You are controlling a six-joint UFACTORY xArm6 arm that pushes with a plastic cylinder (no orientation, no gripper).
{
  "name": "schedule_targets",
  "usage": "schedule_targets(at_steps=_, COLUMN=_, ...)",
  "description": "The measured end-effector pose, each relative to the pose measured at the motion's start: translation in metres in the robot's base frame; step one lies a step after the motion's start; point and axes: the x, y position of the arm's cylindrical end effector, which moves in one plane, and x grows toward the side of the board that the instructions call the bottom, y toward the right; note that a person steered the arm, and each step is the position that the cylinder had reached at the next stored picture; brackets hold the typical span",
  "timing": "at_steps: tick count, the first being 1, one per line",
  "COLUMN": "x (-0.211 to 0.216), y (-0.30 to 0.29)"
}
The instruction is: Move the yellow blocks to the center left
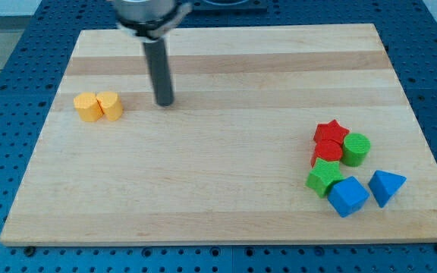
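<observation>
The yellow blocks sit side by side and touching near the board's left edge, somewhat above its vertical middle: a yellow hexagonal block (89, 107) on the view's left and a yellow rounded block (111, 105), whose exact shape we cannot make out, on the right. My tip (164, 102) stands on the wood just to the right of them, apart from both, with a bare strip between; it is a plain rod with no jaws to open or close, and it holds nothing.

We judge the pair already close to the center left, perhaps a little high. To finish well, we would bring my tip round above the pair without brushing it, then nudge both toward the view's bottom with a short, slow push aimed at the seam where they meet, so neither block spins off alone. A push from the present side would drive them toward the wooden board (218, 212)'s left edge, so we avoid it.

The red star (331, 132), the red block (327, 152) below it, the green cylinder (356, 149), green block (324, 177), blue cube-like block (347, 196) and blue triangular block (386, 186) cluster well apart at lower right and need no attention.
</observation>
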Motion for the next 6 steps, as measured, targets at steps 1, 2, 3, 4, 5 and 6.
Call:
schedule_targets(at_steps=1, x=0.001, y=-0.058)
schedule_targets(at_steps=2, x=0.0, y=-0.081)
schedule_targets(at_steps=3, x=-0.031, y=-0.067)
schedule_targets(at_steps=4, x=-0.055, y=-0.145)
schedule_targets(at_steps=5, x=-0.046, y=-0.174)
schedule_targets(at_steps=6, x=-0.016, y=-0.174)
